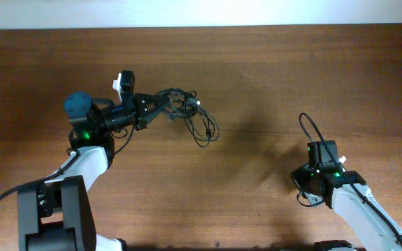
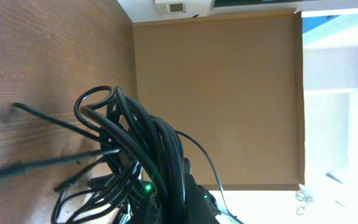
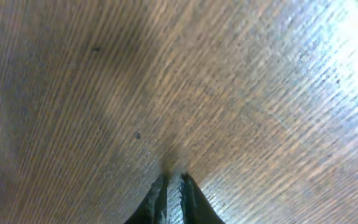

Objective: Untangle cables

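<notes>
Progress looks slight: on the left, the left gripper [image 1: 158,104] is closed, and by the overhead view it pinches the left edge of the cables [image 1: 187,111], which hang as one dark bunch above the upper middle-left of the table [image 1: 257,70]. A couple of loose loops hang out of the bunch toward the right. The left wrist view shows many strands crossing and looping over one another right in front of the camera, so I judge that none of them has been pulled free. Further right, a thin black wire [image 1: 304,124] arcs up beside the right arm; I cannot tell whether it is that arm's own lead. The right gripper [image 3: 173,178] hangs close over bare wood, well apart from the bunch. Its fingertips stand almost together with nothing seen between them, and I cannot tell whether it is fully closed. Nearly all the separating is left to do
</notes>
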{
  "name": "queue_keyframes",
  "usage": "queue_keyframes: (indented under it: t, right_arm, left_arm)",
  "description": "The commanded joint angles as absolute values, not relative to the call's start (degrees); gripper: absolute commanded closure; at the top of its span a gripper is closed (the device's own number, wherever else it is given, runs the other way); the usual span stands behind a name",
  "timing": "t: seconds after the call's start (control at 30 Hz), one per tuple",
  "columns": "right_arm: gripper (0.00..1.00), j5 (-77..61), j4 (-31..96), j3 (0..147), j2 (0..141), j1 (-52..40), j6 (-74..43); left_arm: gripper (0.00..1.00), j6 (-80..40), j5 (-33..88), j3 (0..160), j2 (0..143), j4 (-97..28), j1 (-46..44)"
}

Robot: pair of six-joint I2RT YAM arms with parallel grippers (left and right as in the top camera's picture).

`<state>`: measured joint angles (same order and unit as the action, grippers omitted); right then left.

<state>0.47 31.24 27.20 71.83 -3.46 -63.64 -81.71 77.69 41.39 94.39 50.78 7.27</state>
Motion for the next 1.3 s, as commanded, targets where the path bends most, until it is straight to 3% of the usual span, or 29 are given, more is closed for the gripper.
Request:
queue_keyframes:
  t: [0.0, 0.1, 0.23, 0.33, 0.6, 0.63, 0.67, 0.73, 0.83, 0.97, 1.13, 1.17, 1.27]
  right_arm:
    - [0.87, 0.58, 31.48, 26.33, 72.47, -2.98, -63.68]
    - [0.80, -3.55, 31.46, 26.33, 72.47, -2.98, -63.51]
    - [0.72, -10.94, 30.87, 26.33, 72.47, -2.98, -58.76]
    - [0.68, -18.26, 30.85, 26.33, 72.47, -2.98, -55.72]
    - [0.64, -26.81, 33.91, 26.30, 72.47, -3.03, -55.70]
    - [0.69, -26.81, 34.54, 26.30, 72.47, -3.03, -55.70]
    - [0.81, -26.85, 36.01, 26.30, 72.47, -3.03, -55.70]
    - [0.89, -29.21, 38.41, 26.30, 72.47, -3.05, -55.68]
    - [0.92, -33.10, 38.61, 26.30, 72.47, -3.03, -51.88]
    - [0.77, -40.69, 36.73, 26.30, 72.47, -3.03, -41.65]
    - [0.75, -51.46, 27.97, 26.30, 72.47, -3.05, -34.39]
    - [0.74, -55.35, 25.96, 26.30, 72.47, -3.05, -34.30]
    - [0.59, -59.79, 23.77, 26.30, 72.47, -3.16, -40.27]
  left_arm:
    - [1.00, -73.97, 76.36, 42.04, 93.21, 46.92, 3.84]
    - [1.00, -64.66, 71.44, 42.04, 93.21, 35.75, -0.14]
    - [1.00, -58.41, 44.36, 42.04, 93.21, 2.48, -6.87]
    - [1.00, -58.39, 30.76, 42.04, 93.21, -7.25, -12.34]
    - [0.97, -58.39, 28.10, 42.04, 93.21, -6.17, -21.19]
    - [0.93, -58.39, 28.23, 42.04, 93.21, -6.15, -21.34]
    - [0.98, -58.39, 28.18, 42.04, 93.21, -6.09, -21.34]
    - [1.00, -58.43, 27.99, 42.04, 93.21, -6.11, -21.34]
    - [1.00, -66.35, 27.16, 42.04, 93.21, -6.13, -21.34]
    - [1.00, -86.76, 27.14, 42.04, 93.21, -5.96, -21.21]
    - [1.00, -90.80, 30.55, 42.06, 93.21, 4.51, -21.21]
    - [1.00, -90.96, 30.61, 42.06, 93.14, 7.97, -21.15]
    - [1.00, -103.85, 34.11, 42.06, 92.66, 8.54, -19.03]
